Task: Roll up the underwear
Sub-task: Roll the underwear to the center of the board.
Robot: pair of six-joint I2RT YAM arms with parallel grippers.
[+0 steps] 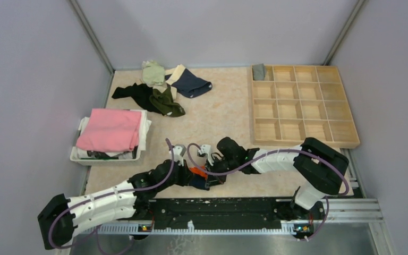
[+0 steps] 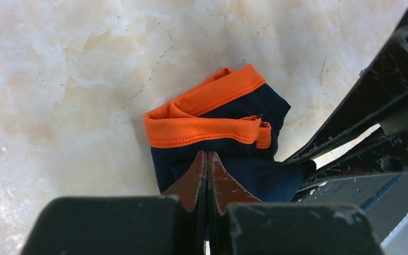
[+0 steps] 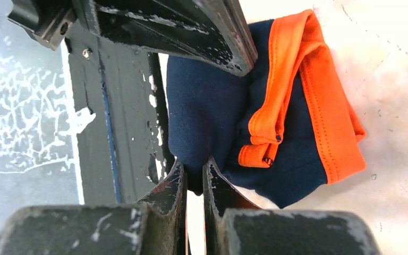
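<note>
Both low, left gripper (image 2: 207, 155) shut against navy-orange underwear (image 2: 228, 144), right gripper (image 3: 194, 166) pinching it

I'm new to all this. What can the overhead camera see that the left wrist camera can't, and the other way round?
Only overhead: the wooden grid tray, a pile of other underwear, and a basket holding pink cloth. Only left wrist: the left gripper close up, shut, tips against the cloth, plus the orange band's stitching. Both: the navy underwear with orange trim, lying near the table's near edge.
</note>
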